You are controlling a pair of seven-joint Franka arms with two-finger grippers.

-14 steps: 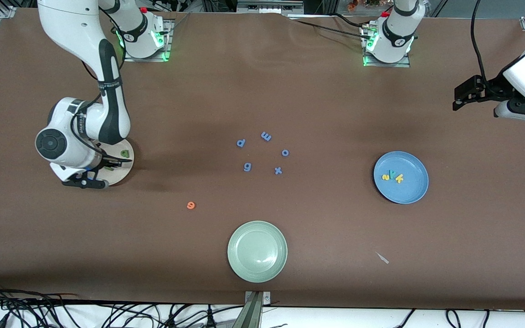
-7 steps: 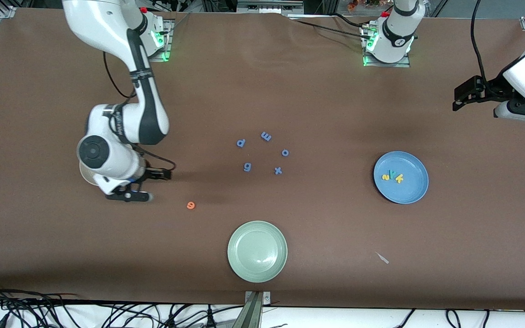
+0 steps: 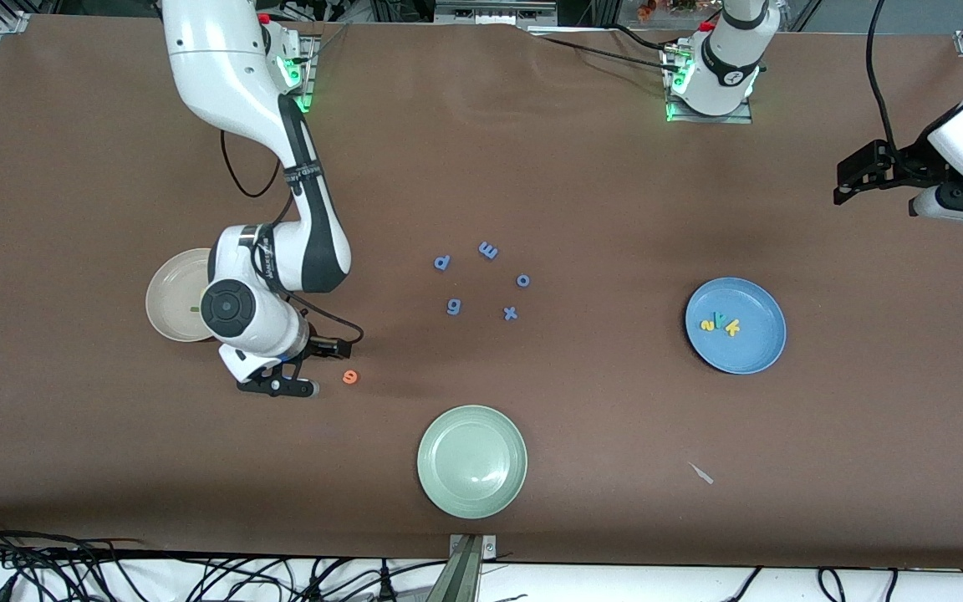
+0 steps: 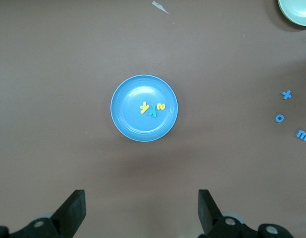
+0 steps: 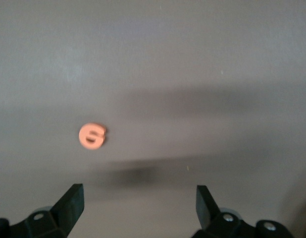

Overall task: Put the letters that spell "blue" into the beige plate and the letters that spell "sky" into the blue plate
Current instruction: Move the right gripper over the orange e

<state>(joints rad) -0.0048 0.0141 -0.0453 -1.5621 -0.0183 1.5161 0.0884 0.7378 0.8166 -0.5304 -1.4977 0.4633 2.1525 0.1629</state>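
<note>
Taking the table as a clock face seen from the front camera, with twelve toward the robots' bases: the right gripper (image 3: 314, 368) hangs low over the bare table, its fingers spread wide and holding nothing; the orange e (image 3: 350, 377) lies flat just at its three o'clock, apart from both fingers. In the right wrist view the e (image 5: 92, 136) sits ahead of the open gripper (image 5: 138, 198) and to one side of its middle; I judge the hand must line up over it before it goes down, and the wide opening suits such a small, thin piece.

At ten o'clock of this gripper is the beige plate (image 3: 172, 297), where the e belongs; the arm covers part of it, and only one small green piece shows inside.

The left gripper (image 3: 843, 180) waits, also wide and empty, high over the left arm's end of the table; its job looks finished, because the blue plate (image 3: 741, 351) holds the yellow s (image 3: 707, 324), the teal y (image 3: 720, 319) and the yellow k (image 3: 732, 328) close together.

The blue-violet letters (image 3: 481, 280) lie in the middle; the pale green plate (image 3: 448, 468) at their six o'clock has nothing in it.
</note>
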